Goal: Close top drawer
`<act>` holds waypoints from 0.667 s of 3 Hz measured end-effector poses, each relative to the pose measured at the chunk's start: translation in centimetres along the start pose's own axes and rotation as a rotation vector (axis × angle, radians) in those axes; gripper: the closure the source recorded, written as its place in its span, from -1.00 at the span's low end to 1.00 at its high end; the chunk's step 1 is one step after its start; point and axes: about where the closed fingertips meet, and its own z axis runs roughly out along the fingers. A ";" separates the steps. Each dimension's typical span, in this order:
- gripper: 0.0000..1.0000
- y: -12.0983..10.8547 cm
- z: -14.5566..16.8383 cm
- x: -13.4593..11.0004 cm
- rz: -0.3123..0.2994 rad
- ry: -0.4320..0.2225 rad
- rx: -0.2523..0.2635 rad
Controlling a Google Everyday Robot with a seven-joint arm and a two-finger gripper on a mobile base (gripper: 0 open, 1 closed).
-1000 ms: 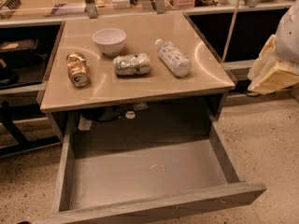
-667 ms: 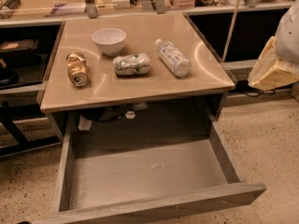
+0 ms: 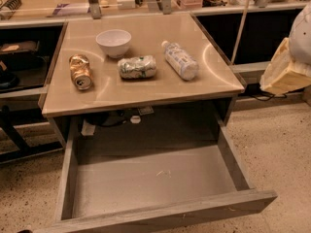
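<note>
We see the drawer point(image 3: 155, 181) standing wide open beneath the tan bench point(image 3: 216, 79), pulled out toward the camera so that its front panel runs along the bottom of the frame. Its long axis lies side to side, parallel to the bench's front edge, and the front faces us, its right end sitting a little higher in the frame than its left. The drawer's grey wood-grain floor lies in full view, with a small pale mark near the middle, and its two side walls run back under the bench top. Behind its back end, in the shadow under the top, we make out dark cables point(image 3: 111, 120) and a small white plug. On the bench, a white bowl point(image 3: 113, 42) stands upright toward the back, a dented gold can point(image 3: 80, 72) lies on its side at the left, a crumpled packet point(image 3: 137, 67) lies in the middle, and a clear bottle point(image 3: 180, 60) lies on its side at the right, its cap pointing away from us. The gripper point(image 3: 284, 72) hangs at the far right edge of the frame, above the speckled floor point(image 3: 282, 144) and well apart from the drawer; we cannot tell whether it is parted or closed.
</note>
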 end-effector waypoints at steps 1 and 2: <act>1.00 2.5 -1.0 2.3 0.069 0.060 -0.005; 1.00 6.2 -0.8 5.1 0.156 0.121 -0.038</act>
